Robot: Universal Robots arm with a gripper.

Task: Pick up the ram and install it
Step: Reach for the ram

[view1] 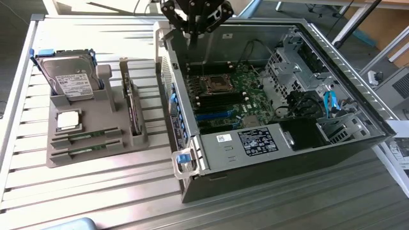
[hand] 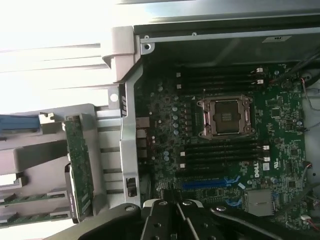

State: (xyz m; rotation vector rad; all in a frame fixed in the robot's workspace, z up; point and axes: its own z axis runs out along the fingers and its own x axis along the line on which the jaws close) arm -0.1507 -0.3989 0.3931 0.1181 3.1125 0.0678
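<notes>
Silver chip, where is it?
The square silver chip sits in the grey tray, exterior view's left, between the silver hard drive and a green ram stick.

The ram (view1: 87, 137) and its twin (view1: 86, 152), thin green sticks, sit slotted in the gray holder (view1: 107, 115).

two ram sticks (view1: 87, 137) (alike) — one hard drive (view1: 73, 79), one processor (view1: 68, 120), one expansion card (view1: 132, 112), one case (view1: 221, 160).
</notes>
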